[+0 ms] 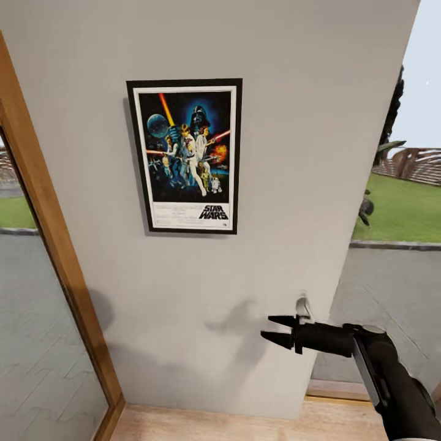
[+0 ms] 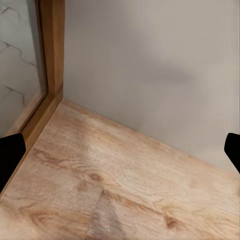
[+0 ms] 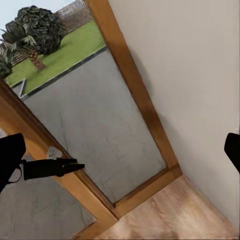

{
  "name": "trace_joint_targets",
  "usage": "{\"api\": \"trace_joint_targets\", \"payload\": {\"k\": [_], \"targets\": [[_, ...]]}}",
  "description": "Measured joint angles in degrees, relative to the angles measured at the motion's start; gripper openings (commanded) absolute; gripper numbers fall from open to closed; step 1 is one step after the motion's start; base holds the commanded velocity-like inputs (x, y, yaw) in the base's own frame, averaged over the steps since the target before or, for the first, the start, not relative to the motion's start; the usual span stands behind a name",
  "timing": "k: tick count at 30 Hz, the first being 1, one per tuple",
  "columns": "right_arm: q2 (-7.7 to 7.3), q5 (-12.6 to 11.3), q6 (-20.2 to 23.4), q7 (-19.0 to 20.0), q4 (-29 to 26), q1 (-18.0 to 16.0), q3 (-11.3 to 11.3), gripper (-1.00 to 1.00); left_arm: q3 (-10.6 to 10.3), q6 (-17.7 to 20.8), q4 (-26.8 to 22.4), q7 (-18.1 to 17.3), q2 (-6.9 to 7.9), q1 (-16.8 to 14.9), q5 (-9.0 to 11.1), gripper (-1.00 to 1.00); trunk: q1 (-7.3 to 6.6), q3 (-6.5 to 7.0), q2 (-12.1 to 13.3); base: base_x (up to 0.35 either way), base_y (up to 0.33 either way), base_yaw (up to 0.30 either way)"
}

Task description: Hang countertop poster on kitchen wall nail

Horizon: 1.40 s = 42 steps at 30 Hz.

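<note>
The poster (image 1: pixel 185 156) hangs flat and upright on the light-grey wall (image 1: pixel 294 122), with its black frame, white border and "STAR WARS" logo showing. No gripper touches it. My right gripper (image 1: pixel 267 326) is well below and to the right of the poster, open, its two black fingers pointing left with nothing between them. In the right wrist view the right gripper (image 3: pixel 120 155) has its fingertips (image 3: pixel 10 150) far apart. My left gripper (image 2: pixel 122 150) is open too, empty, over the wooden floor (image 2: pixel 125 185). The kitchen countertop is out of view. The wall nail is hidden.
A wooden-framed glass pane (image 1: pixel 37 343) stands left of the wall, its frame (image 1: pixel 55 245) running down to the floor. Right of the wall is a glass pane. Outside lie paving, grass and a tree (image 3: pixel 35 30).
</note>
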Motion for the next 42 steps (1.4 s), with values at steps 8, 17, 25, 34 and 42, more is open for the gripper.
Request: {"api": "trace_joint_targets", "payload": {"k": [8,17,25,34,42], "targets": [[-0.15,0.2,-14.0,0.1,17.7,8.5,-5.7,1.00,-0.2,0.0,0.0,0.2,-0.14,0.0,-0.1,1.00,0.00,0.76,0.0,0.000,0.000,0.000],[-4.93,0.3,-33.1,-1.1,48.8,9.8,-7.3,1.00,-0.4,0.0,0.0,0.3,-0.31,0.0,-0.1,1.00,0.00,1.62,0.0,0.000,0.000,0.000],[-6.27,0.2,-41.0,-14.7,63.9,9.8,-7.2,1.00,-0.4,0.0,0.0,0.4,-0.41,0.0,-0.1,1.00,0.00,2.39,0.0,0.000,0.000,0.000],[-5.46,0.0,-41.9,-45.3,70.0,9.8,-7.0,1.00,-0.5,0.0,0.0,0.4,-0.42,0.0,-0.1,1.00,0.00,2.99,0.0,0.000,0.000,0.000],[-3.09,0.1,-41.9,-66.0,71.0,9.8,-6.8,1.00,-0.5,0.0,0.0,0.4,-0.42,0.0,-0.3,1.00,0.00,3.04,0.0,0.000,0.000,0.000]]}}
